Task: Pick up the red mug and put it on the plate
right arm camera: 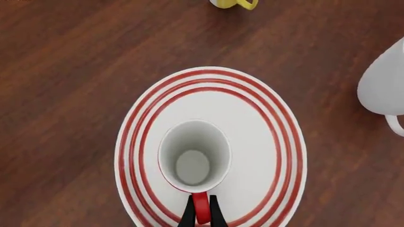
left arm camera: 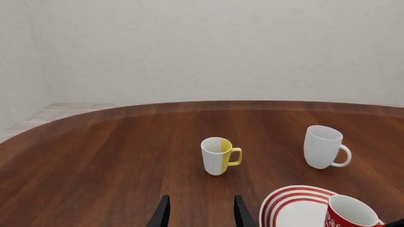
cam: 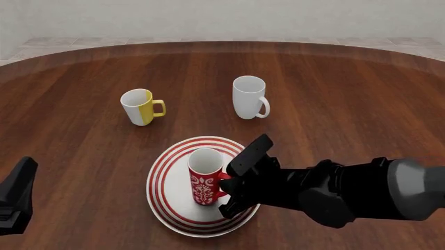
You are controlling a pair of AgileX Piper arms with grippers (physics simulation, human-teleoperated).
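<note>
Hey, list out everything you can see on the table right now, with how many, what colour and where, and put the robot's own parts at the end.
Tall red patterned mug: one, red with white ornament and white inside, upright on the plate.
Round white plate with red rings: one, near middle of the table.
Yellow-and-white mug: one, upright, beyond the plate toward the left.
Plain white mug: one, upright, beyond the plate toward the right.
Round wooden table: one, dark brown.
Left gripper: one, black, open, holding nothing, at the near left.
Right gripper: one, black, closed on the red mug's handle.
</note>
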